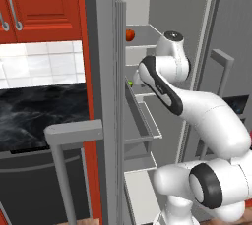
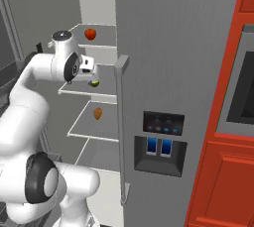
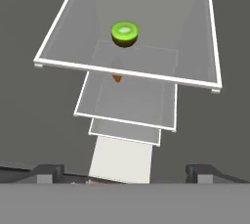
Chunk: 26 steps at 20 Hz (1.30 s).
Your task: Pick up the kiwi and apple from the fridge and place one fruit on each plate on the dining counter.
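The kiwi [image 3: 124, 33] sits on a glass fridge shelf [image 3: 190, 32], at 12 o'clock from the tool [image 3: 124, 171] — fingers spread wide, holding nothing. The apple [image 2: 90, 33] rests one shelf higher; an orange-brown lump [image 2: 97, 114] one shelf lower. The open fridge door [image 1: 106, 71] flanks the arm.

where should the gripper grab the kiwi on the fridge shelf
Across the round middle of the kiwi, coming from above the shelf. It sits alone, cut green face up, with bare shelf on each side, so the open gripper can probably straddle it.
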Available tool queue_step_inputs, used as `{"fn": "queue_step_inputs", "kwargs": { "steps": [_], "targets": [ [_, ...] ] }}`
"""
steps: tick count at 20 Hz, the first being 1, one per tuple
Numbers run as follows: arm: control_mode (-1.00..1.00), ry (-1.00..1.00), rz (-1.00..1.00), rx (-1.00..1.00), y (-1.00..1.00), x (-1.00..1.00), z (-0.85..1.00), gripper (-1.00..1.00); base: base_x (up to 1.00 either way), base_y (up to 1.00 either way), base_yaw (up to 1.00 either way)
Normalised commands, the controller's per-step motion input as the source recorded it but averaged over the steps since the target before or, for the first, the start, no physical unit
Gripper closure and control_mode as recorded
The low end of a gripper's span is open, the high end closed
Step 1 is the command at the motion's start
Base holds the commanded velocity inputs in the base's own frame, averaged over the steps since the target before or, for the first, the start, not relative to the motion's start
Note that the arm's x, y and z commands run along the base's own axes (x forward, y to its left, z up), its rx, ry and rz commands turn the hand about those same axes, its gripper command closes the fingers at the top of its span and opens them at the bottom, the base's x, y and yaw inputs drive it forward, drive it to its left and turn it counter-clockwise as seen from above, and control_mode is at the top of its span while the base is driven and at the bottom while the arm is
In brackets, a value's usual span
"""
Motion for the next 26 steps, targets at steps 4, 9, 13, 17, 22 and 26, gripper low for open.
{"fn": "queue_step_inputs", "kwargs": {
  "steps": [4, 9, 13, 17, 22, 26],
  "targets": [
    [-1.00, 0.00, 0.00, 0.00, 0.00, 0.06, -0.53, -1.00, 0.00, 0.00, 0.00],
    [-1.00, -0.03, 0.01, 0.00, 0.00, 0.42, -0.57, -1.00, 0.00, 0.00, 0.00],
    [-1.00, -0.06, 0.03, 0.00, 0.07, 0.67, -0.44, -1.00, 0.00, 0.00, 0.00],
    [-1.00, 0.00, 0.02, 0.00, 0.21, 0.89, -0.05, -1.00, 0.00, 0.00, 0.00],
    [-1.00, 0.00, 0.01, 0.00, 0.30, 0.70, 0.00, -1.00, 0.00, 0.00, 0.00],
    [-1.00, 0.00, 0.00, 0.00, 0.29, 0.54, -0.01, -1.00, 0.00, 0.00, 0.00]
  ]
}}
